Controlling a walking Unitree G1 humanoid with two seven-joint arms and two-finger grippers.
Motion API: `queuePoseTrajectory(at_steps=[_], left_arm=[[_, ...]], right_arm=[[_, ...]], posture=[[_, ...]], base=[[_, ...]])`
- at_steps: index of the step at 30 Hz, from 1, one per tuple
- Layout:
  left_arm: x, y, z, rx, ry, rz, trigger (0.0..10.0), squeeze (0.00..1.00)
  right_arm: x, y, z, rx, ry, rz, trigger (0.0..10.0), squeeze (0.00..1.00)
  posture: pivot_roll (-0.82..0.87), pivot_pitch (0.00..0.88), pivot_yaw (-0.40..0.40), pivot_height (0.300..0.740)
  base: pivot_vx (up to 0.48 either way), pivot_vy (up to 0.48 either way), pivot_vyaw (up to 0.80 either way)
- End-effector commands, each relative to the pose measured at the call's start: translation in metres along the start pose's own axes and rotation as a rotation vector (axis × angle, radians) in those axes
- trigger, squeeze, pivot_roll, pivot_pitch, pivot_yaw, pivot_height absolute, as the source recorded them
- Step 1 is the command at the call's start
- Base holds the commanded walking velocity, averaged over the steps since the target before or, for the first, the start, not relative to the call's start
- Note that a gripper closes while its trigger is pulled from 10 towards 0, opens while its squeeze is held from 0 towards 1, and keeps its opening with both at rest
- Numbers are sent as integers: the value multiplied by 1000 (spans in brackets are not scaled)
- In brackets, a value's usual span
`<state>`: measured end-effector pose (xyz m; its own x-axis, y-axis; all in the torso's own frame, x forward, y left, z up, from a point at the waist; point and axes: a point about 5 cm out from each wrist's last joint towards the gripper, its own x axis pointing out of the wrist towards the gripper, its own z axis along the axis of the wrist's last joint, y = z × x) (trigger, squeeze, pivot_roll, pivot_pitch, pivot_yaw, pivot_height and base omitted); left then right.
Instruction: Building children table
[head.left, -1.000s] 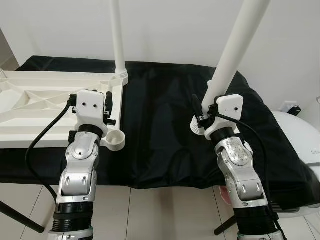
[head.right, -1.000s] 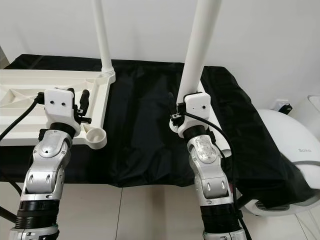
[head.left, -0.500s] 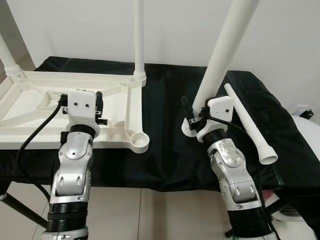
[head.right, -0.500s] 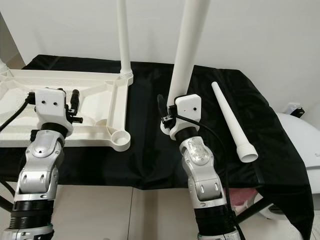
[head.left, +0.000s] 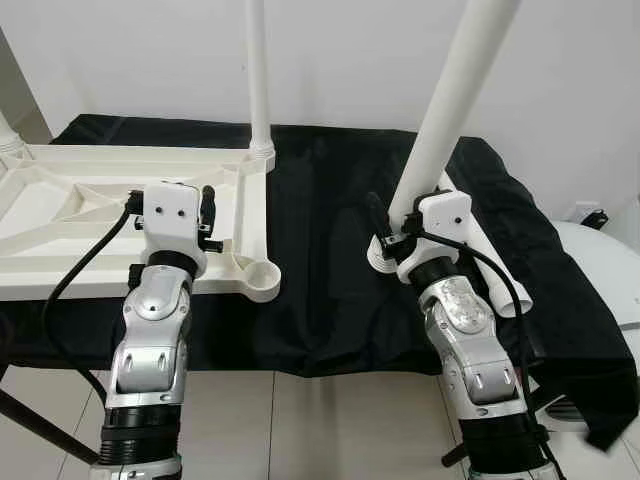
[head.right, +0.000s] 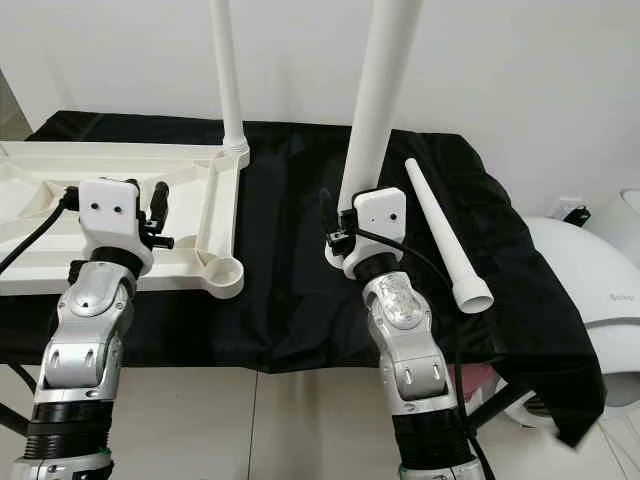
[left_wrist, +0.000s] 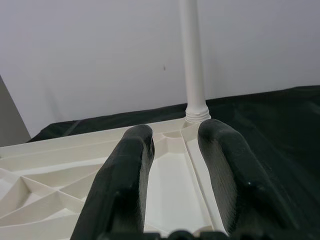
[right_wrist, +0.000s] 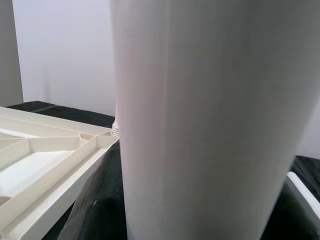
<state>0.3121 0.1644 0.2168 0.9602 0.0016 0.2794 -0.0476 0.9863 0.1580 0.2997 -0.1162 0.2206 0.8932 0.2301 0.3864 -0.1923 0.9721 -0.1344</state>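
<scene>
Standing in front of the black-draped bench (head.right: 290, 290), the robot has both arms raised over its near edge. The right gripper (head.left: 385, 232) is clamped around a thick white table leg (head.left: 448, 110), holding it upright and slightly tilted, its ribbed lower end well above the black cloth. In the right wrist view that leg (right_wrist: 210, 125) rises close in front of the lens.

The left gripper (head.left: 207, 215) hovers over the near side of the upturned white tabletop (head.left: 60, 215), its two black fingers (left_wrist: 127, 185) parted with nothing between them; whether they touch the plastic, I cannot tell. Just beside it, at the tabletop's near corner, sits an open round socket (head.left: 262, 274) with no leg in it.

To the right of the held leg, a spare leg (head.right: 445, 235) lies flat on the cloth, wide end toward the robot.

Farther back, at the tabletop's far corner, another leg (head.left: 258, 75) stands upright in its socket against the white wall (head.right: 540, 60).
</scene>
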Motion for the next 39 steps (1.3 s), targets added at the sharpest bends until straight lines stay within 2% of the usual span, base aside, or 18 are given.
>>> queuePoseTrajectory(at_steps=[1, 20, 27, 30, 33, 39], left_arm=[[0, 7, -2, 9, 13, 70, 10000, 0], [-1, 8, -1, 7, 11, 78, 10000, 0], [-2, 5, -1, 35, 6, 65, 10000, 0], [-2, 3, 0, 61, 0, 45, 10000, 0], [-3, 2, 0, 51, 2, 44, 10000, 0], [-2, 2, -1, 45, 5, 46, 10000, 0]], right_arm=[[1, 2, 3, 4, -17, 1, 10000, 0], [0, 3, 3, 9, -16, 5, 10000, 0], [-1, 3, 3, 10, -15, 3, 10000, 0], [-1, 3, 3, 11, -13, 1, 10000, 0], [-1, 3, 3, 12, -13, 1, 10000, 0], [-1, 3, 3, 10, -12, 2, 10000, 0]], posture=[[74, 48, -51, 740], [77, 52, -52, 740], [79, 57, -48, 740], [78, 58, -48, 740], [77, 59, -48, 740], [74, 60, -50, 740]], base=[[0, 480, 0], [0, 414, 0], [0, 0, 0], [0, -409, 0], [0, -430, 0], [0, 0, 0]])
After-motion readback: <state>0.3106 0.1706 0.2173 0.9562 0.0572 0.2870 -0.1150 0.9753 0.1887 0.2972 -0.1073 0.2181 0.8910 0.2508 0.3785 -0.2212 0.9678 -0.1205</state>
